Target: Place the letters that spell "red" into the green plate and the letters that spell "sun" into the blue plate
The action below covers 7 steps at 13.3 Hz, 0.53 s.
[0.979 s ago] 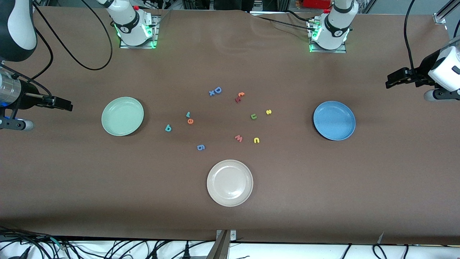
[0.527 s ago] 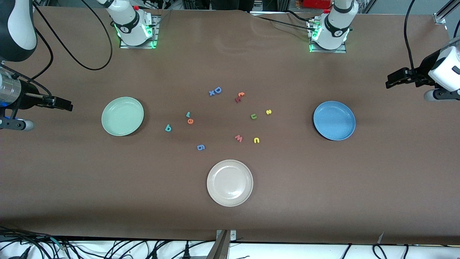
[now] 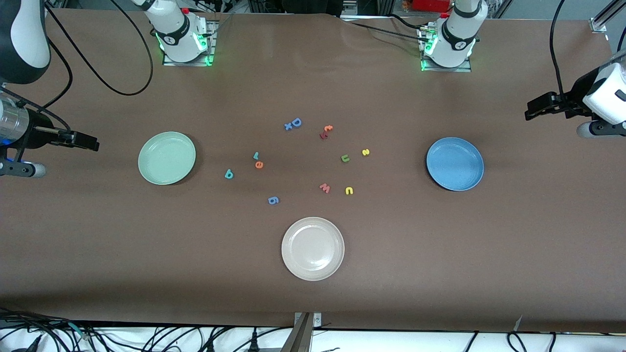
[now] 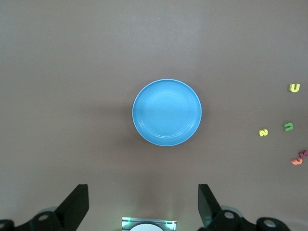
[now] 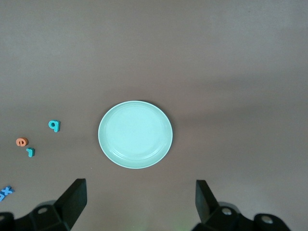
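The green plate [image 3: 167,158] [image 5: 135,134] lies toward the right arm's end of the table and holds nothing. The blue plate [image 3: 455,164] [image 4: 167,112] lies toward the left arm's end, likewise bare. Between them lie the teal r [image 3: 256,156], orange e [image 3: 259,165] and teal d [image 3: 228,174], closer to the green plate. The yellow s [image 3: 365,152], olive u-shape [image 3: 345,158] and yellow u-shape [image 3: 349,190] lie closer to the blue plate. My right gripper [image 3: 94,144] [image 5: 141,199] hangs open over the right arm's end of the table. My left gripper [image 3: 529,111] [image 4: 143,202] hangs open over the left arm's end.
A cream-white plate [image 3: 313,249] sits nearer the front camera than the letters. Other letters lie among them: blue D [image 3: 296,122] with a blue x [image 3: 288,127], orange t [image 3: 328,128], dark red letter [image 3: 323,135], pink w [image 3: 324,187], blue g [image 3: 273,200].
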{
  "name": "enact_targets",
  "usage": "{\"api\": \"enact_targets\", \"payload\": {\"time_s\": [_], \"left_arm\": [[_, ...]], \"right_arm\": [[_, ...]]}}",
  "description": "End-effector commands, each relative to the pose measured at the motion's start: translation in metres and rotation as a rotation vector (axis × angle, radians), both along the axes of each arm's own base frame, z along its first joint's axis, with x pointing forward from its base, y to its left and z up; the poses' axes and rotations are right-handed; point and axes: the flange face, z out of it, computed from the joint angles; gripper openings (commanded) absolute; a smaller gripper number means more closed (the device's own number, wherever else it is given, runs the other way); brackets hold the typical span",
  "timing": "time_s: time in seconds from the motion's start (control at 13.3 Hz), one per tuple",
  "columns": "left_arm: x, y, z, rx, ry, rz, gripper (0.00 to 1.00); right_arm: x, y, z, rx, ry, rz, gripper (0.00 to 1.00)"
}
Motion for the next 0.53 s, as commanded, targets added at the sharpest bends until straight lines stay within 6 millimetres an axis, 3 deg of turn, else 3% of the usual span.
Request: {"api": "enact_targets", "payload": {"time_s": [0.0, 0.45], "left_arm": [[0.0019, 0.0012, 0.0020, -0.008, -0.003, -0.004, 1.00], [0.0021, 0.0002, 0.0021, -0.010, -0.005, -0.006, 1.00]], "right_arm": [[-0.0038, -0.0008, 0.0027, 0.016, 0.005, -0.017, 1.00], [-0.0036, -0.0009, 0.0034, 0.016, 0.003, -0.017, 1.00]]}}
